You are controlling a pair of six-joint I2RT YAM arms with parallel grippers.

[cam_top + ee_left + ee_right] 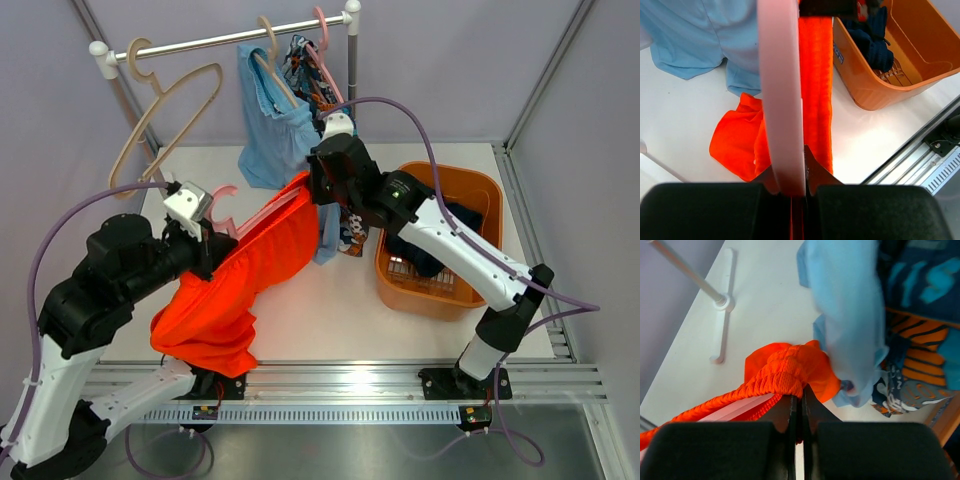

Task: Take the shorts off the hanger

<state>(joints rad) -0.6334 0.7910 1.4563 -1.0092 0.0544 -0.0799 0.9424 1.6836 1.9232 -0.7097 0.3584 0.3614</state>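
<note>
The orange-red shorts hang on a pink hanger, stretched between my two grippers above the table. My left gripper is shut on the pink hanger, with the orange-red shorts beside it. My right gripper is shut on the bunched waistband of the orange-red shorts at the hanger's far end. The light blue shorts and the multicolour shorts hang on the rack behind. The dark navy shorts lie in the orange basket.
The white rack rod also carries an empty beige hanger. The rack's foot lies on the table at the left. The basket stands at the right under the right arm. A metal rail runs along the near edge.
</note>
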